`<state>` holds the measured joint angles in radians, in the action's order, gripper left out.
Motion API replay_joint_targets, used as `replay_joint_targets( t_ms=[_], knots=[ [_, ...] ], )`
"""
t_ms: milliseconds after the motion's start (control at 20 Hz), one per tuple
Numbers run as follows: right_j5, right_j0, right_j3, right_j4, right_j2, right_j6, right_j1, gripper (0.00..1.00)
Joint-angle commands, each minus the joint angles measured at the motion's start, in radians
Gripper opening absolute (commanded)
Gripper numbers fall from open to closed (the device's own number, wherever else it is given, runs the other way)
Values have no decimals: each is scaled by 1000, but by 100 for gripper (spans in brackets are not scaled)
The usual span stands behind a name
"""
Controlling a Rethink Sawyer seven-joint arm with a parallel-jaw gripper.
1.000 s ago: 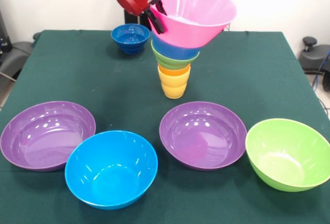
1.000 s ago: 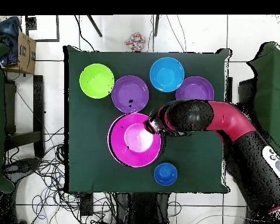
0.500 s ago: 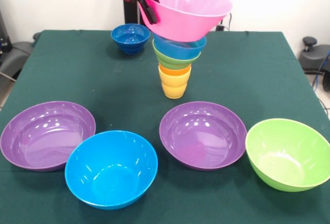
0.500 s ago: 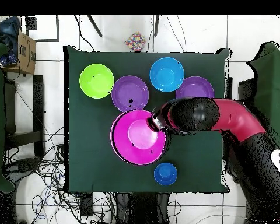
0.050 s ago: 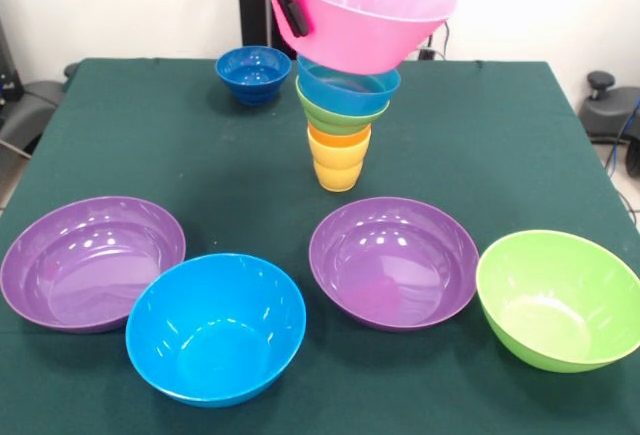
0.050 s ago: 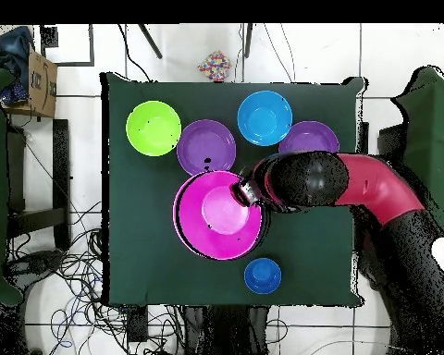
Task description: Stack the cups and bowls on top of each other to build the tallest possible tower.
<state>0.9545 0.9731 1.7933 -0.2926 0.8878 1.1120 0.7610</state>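
The tower [image 5: 340,130] stands mid-table: a yellow cup [image 5: 337,168] and an orange cup [image 5: 338,137] nested, then a small green bowl [image 5: 338,115] and a light blue bowl [image 5: 347,89] on top. My gripper [image 5: 292,0] is shut on the left rim of the large pink bowl [image 5: 362,10], which hangs tilted just above the tower without resting on it. Seen from overhead, the pink bowl [image 6: 216,214] hides the tower, with my gripper [image 6: 241,192] at its rim.
A small dark blue bowl [image 5: 252,73] sits behind and left of the tower. Along the front lie a purple bowl [image 5: 92,261], a blue bowl [image 5: 216,327], another purple bowl [image 5: 393,260] and a green bowl [image 5: 558,297].
My gripper has lifted the pink bowl off the light blue bowl and carried it slightly upward. The tower and the other bowls have not moved.
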Motion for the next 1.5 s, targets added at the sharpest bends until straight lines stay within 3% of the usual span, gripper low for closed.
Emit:
replay_joint_targets(
  t_ms=[50,1050,1500],
  knots=[
    [31,-62,-29,-8,-19,8,-42,0],
    [-39,-100,-90,-58,-41,-17,-146,0],
    [-12,-70,-102,-61,-34,-52,-162,0]
  ],
)
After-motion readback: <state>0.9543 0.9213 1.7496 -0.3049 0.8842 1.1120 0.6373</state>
